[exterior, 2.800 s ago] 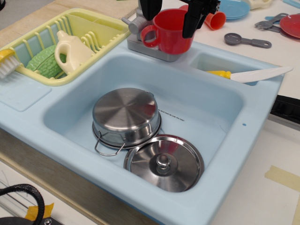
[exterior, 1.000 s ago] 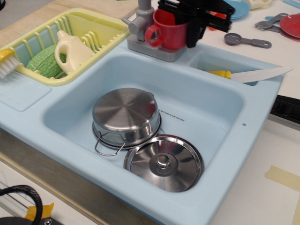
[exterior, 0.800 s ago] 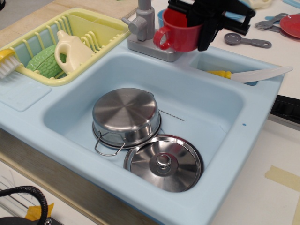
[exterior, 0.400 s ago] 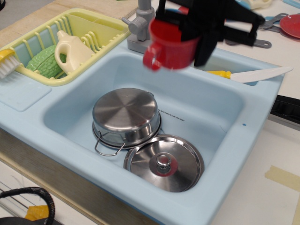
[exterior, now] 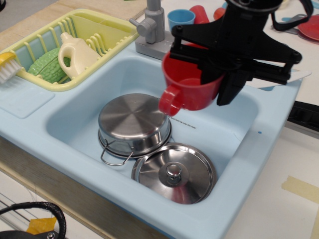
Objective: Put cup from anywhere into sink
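Observation:
The red cup (exterior: 187, 88) with a loop handle hangs upright in the air above the basin of the light blue sink (exterior: 75, 107), handle toward the front left. My black gripper (exterior: 213, 74) is shut on the cup's far rim and holds it over the right half of the basin, above and right of the upturned steel pot (exterior: 132, 122). The grey faucet (exterior: 150, 31) stands at the back edge of the sink.
A steel lid (exterior: 174, 172) lies in the basin's front right. A yellow-green dish rack (exterior: 94, 35) at the left holds a cream bottle (exterior: 75, 54) and a green item. A small blue cup (exterior: 180, 18) and orange-red cups (exterior: 200, 14) stand behind the faucet.
My gripper has carried the red cup from the back ledge beside the faucet forward and down over the basin. The pot and lid have not moved.

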`<state>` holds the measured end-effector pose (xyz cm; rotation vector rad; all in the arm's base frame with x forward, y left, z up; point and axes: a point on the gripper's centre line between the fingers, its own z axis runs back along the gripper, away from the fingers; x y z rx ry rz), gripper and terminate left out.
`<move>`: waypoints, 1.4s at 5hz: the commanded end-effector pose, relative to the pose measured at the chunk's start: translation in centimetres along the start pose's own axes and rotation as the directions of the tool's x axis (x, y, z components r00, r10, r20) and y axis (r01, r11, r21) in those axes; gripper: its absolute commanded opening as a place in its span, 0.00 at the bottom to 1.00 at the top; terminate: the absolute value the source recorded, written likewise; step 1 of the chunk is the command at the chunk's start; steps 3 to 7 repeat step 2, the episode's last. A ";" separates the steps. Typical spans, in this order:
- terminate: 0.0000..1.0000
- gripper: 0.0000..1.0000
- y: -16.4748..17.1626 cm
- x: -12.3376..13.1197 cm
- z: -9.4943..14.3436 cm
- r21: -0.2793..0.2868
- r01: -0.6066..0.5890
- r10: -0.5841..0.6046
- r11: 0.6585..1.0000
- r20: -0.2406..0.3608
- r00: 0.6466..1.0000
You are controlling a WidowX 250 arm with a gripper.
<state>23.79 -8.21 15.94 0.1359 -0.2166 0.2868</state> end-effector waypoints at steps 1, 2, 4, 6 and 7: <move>0.00 1.00 0.2 0.3 0.9 -0.022 -0.012 0.012 1.000 0.033 0.999; 1.00 1.00 0.2 0.3 0.9 -0.022 -0.012 0.012 1.000 0.033 0.999; 1.00 1.00 0.2 0.3 0.9 -0.022 -0.012 0.012 1.000 0.033 0.999; 1.00 1.00 0.2 0.3 0.9 -0.022 -0.012 0.012 1.000 0.033 0.999; 1.00 1.00 0.2 0.3 0.9 -0.022 -0.012 0.012 1.000 0.033 0.999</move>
